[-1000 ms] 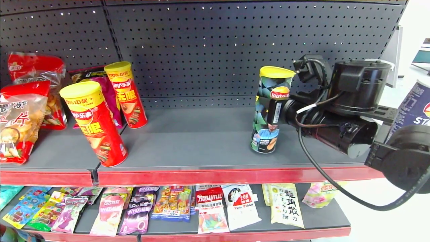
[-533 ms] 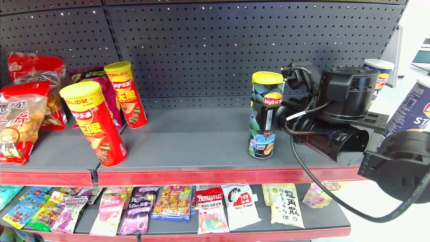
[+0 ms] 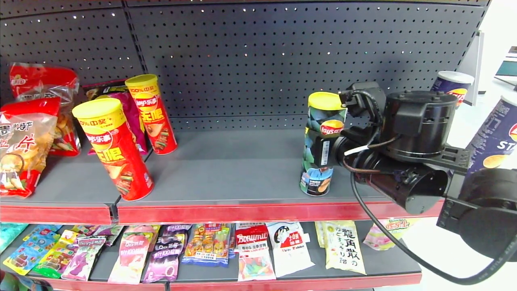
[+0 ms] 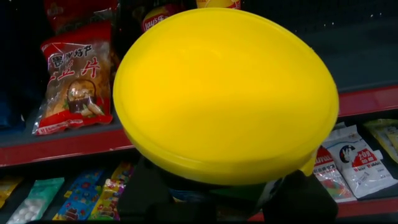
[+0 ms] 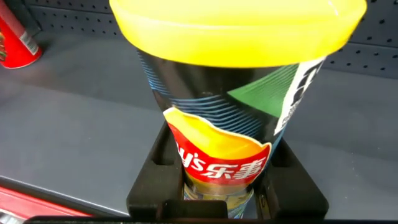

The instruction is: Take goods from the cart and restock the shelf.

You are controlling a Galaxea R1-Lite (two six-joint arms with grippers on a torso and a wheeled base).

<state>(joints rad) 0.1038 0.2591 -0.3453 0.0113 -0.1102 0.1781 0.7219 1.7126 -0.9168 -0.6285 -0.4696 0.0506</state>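
1. The grey metal shelf (image 3: 242, 169) with a red front lip carries everything here; its back is a dark pegboard.
2. Toward the shelf's right end, near the lip, the right gripper (image 3: 327, 145) holds a green-patterned cardboard chip tube (image 3: 323, 117) upright. Its black fingers (image 3: 325, 141) are clamped across the tube's middle.
3. The tube's base is at shelf level; I cannot tell whether it touches.
4. Its yellow plastic lid is on, so the contents stay hidden.
5. The left gripper (image 4: 217, 199) grips a second yellow-lidded tube (image 4: 227, 93) out in front of the shelf, dark fingers on either side below the lid.
6. Toward the shelf's left part stand two red tubes with yellow lids (image 3: 113, 149), both closed.
7. Red snack bags (image 3: 24, 141) sit at the shelf's left end.
8. Beyond the shelf's right end are blue tubes (image 3: 450, 83).
9. Flat sachets (image 3: 250, 250) lie in a row on the level beneath the shelf.
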